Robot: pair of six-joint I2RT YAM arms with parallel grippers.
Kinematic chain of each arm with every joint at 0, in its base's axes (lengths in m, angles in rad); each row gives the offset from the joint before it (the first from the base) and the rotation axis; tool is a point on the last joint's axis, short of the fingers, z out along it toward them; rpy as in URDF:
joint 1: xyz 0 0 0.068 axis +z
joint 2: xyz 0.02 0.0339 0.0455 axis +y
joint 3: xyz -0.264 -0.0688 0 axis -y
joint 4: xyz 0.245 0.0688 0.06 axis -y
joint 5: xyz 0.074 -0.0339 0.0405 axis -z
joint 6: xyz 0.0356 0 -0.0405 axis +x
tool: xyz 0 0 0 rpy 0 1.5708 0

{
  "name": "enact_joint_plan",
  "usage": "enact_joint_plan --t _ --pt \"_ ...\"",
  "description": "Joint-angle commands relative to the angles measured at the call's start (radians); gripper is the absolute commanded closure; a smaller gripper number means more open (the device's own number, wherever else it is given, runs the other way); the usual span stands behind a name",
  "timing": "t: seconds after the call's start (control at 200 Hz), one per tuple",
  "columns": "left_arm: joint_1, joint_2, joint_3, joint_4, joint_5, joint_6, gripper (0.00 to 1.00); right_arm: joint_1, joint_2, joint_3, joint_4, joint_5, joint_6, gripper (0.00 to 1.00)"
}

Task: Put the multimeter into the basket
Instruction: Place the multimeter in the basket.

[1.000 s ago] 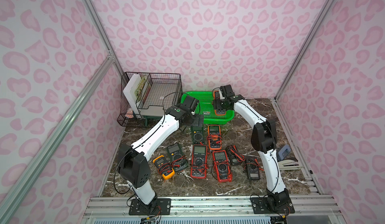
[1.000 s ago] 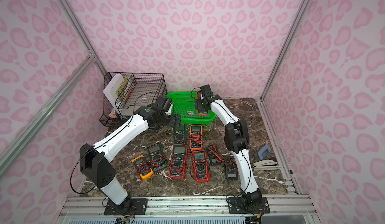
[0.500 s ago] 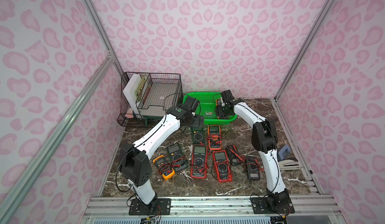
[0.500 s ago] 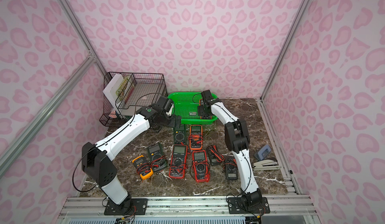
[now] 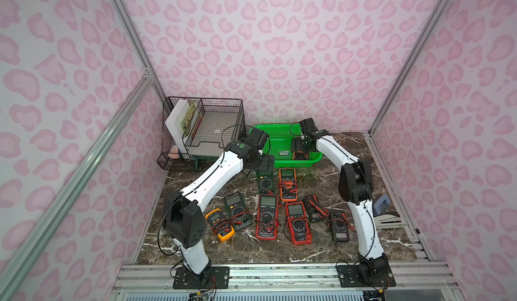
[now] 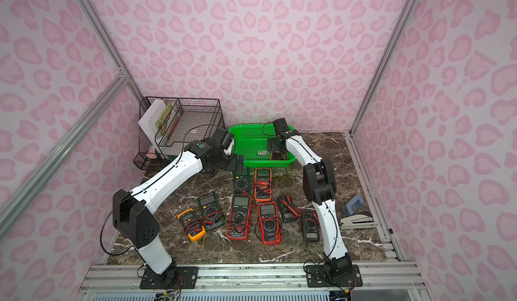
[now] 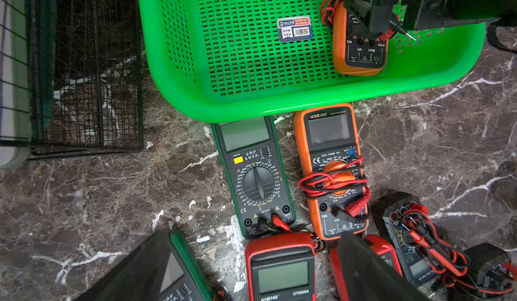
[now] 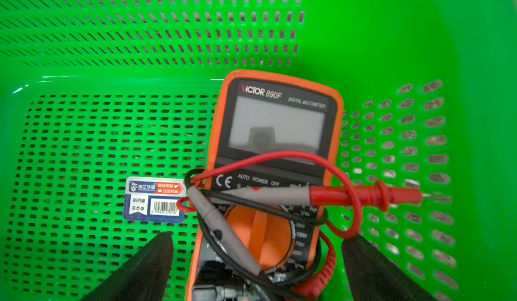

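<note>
The orange-cased multimeter (image 8: 277, 134) is seen on the perforated green basket (image 8: 140, 33) floor between the wide-spread right fingers (image 8: 140, 271), untouched, bare mesh beside it. The left fingers (image 7: 363, 271) are held wide.

Lower end of orange multimeter (image 8: 275, 134) off-frame

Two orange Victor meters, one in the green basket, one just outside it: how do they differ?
The basket meter lies on the green basket's mesh floor; the table meter lies on the marble table beside it. The basket meter's leads are loose, a red probe jutting sideways; the table meter's are wound tight over its dial. The open right gripper straddles the basket meter, not the table meter. Both: orange Victor 890F, face up.
</note>
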Motion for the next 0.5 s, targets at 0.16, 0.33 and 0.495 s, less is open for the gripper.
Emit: enact_joint_plan --t 0.16,0.33,0.495 --pt "0.000 -0.004 0.008 -0.029 -0.005 0.008 0.02 0.007 -0.060 0.008 -0.004 -0.018 0.032 0.01" --pt "0.001 -0.002 0.014 -0.073 -0.053 -0.033 0.01 0.018 -0.099 0.006 -0.016 -0.028 0.031 0.01" --pt "0.000 -0.025 -0.024 -0.104 -0.050 -0.041 0.01 0.035 -0.159 -0.028 -0.022 -0.024 0.029 0.01"
